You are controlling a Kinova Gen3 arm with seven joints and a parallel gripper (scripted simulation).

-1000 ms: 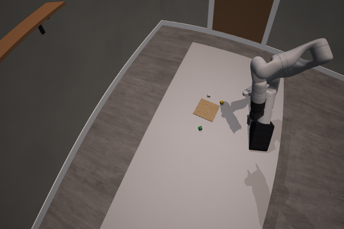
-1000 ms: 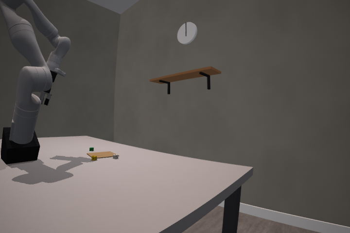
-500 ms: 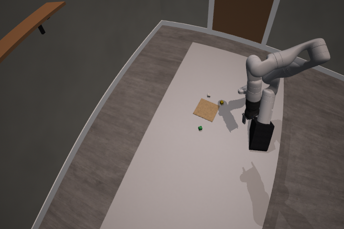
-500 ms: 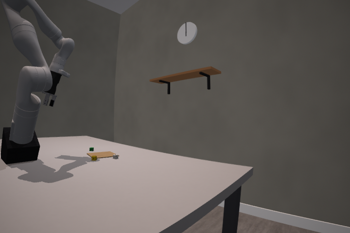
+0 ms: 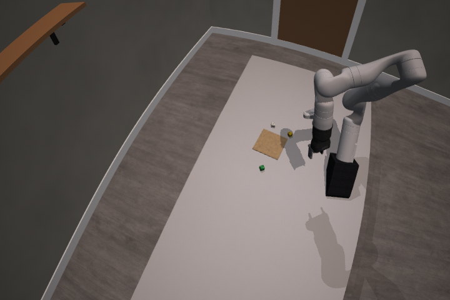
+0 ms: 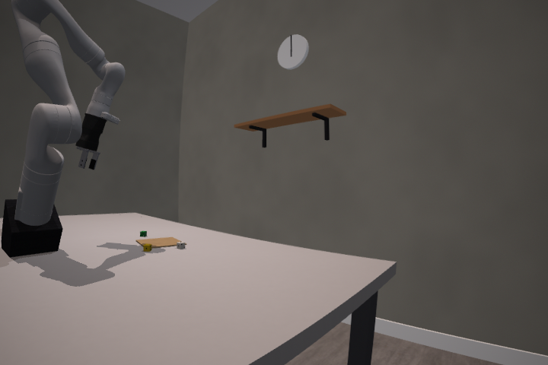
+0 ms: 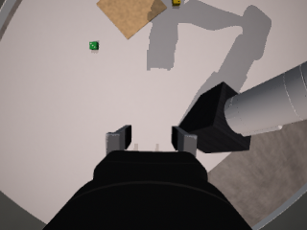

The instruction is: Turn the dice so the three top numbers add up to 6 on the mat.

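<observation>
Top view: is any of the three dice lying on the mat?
No: the white die, yellow die and green die all sit on the table outside the mat.

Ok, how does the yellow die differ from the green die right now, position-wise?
The yellow die sits close beside one corner of the mat, while the green die lies well apart from the mat. The yellow die lies in the arm's shadow; the green die is in plain light. The green die is a little nearer the open, empty claw than the yellow one. Both rest on the table, off the mat.
</observation>
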